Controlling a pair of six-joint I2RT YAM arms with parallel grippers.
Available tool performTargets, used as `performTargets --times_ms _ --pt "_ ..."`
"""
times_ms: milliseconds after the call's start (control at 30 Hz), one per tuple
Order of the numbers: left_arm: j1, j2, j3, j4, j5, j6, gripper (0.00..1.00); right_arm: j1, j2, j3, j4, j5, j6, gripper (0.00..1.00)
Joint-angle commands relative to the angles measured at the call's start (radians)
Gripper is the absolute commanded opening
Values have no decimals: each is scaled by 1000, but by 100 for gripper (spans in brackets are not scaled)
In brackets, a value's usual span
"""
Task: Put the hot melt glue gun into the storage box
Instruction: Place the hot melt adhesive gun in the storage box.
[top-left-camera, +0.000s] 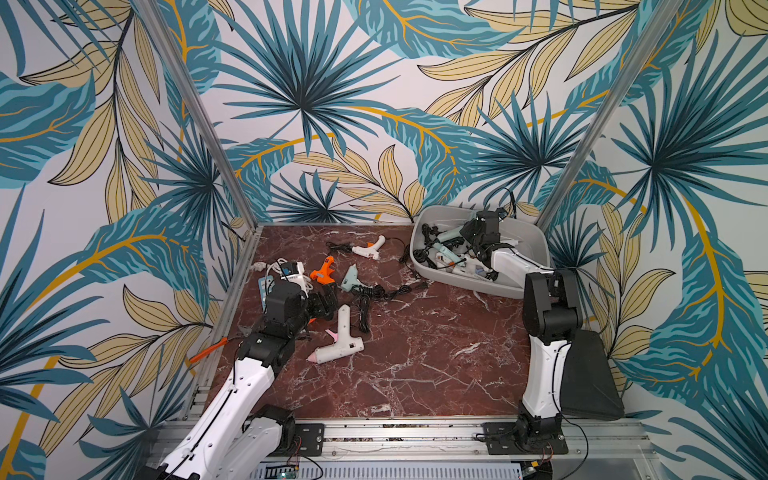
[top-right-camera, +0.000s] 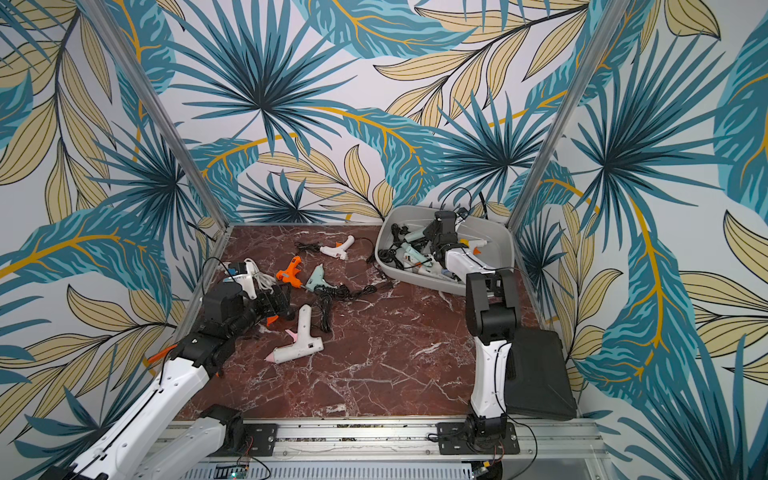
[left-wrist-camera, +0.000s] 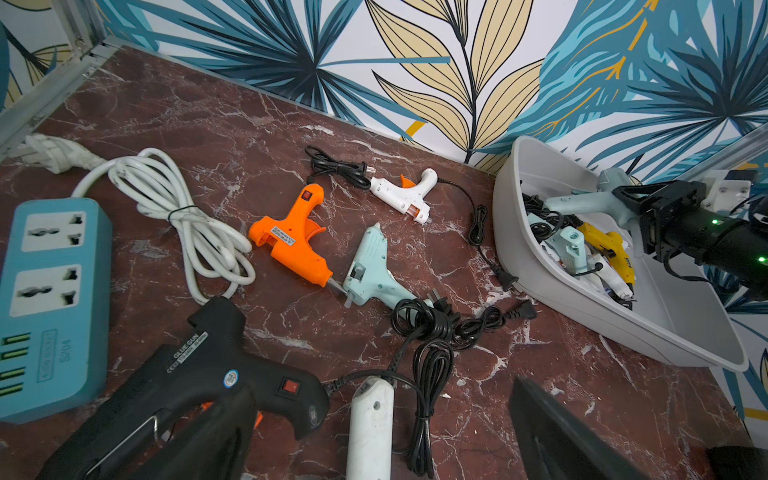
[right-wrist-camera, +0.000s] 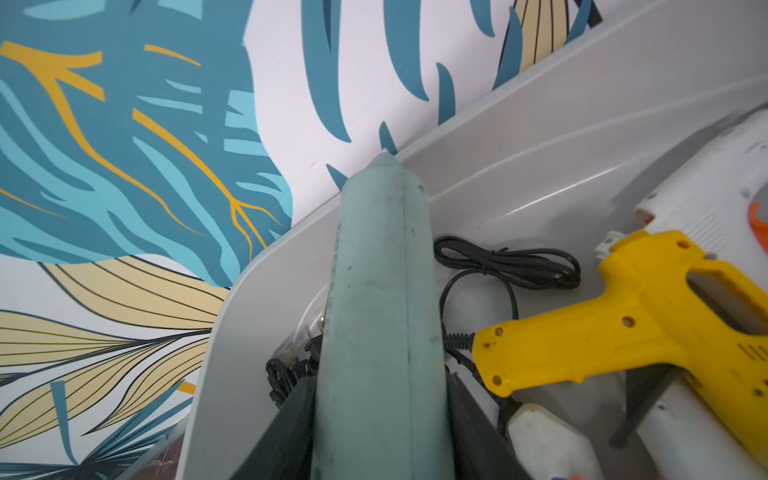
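Right hand (right-wrist-camera: 380, 419) tight around pale green glue gun (right-wrist-camera: 376, 270), over the storage box (right-wrist-camera: 519, 166).

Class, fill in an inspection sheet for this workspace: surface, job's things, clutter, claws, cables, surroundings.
Surface: red marble table, tools scattered.
Job's things: grey box, far right, holding several guns; loose on table: orange gun, mint gun, small white gun, big white gun, black gun.
Clutter: blue power strip; black case.
Claws: left claw open by black gun; right claw shut on teal gun over box.
Cables: black cords bundled; white cord coiled.
Surroundings: leaf-print walls, metal posts.
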Motion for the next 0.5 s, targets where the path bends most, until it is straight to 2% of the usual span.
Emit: performTargets --times_ms 0,267,367,467 --pt "8 -3 -1 -8 -14 20 100 -12 34 -28 120 -43 74 11" --pt "8 -2 -7 1 -12 25 100 -30 58 -79 175 -46 175 29" --pt "9 -1 -13 10 0 24 100 -35 61 -82 170 -48 187 42" --pt "8 1 -20 20 6 24 100 -35 56 -81 155 -52 173 51"
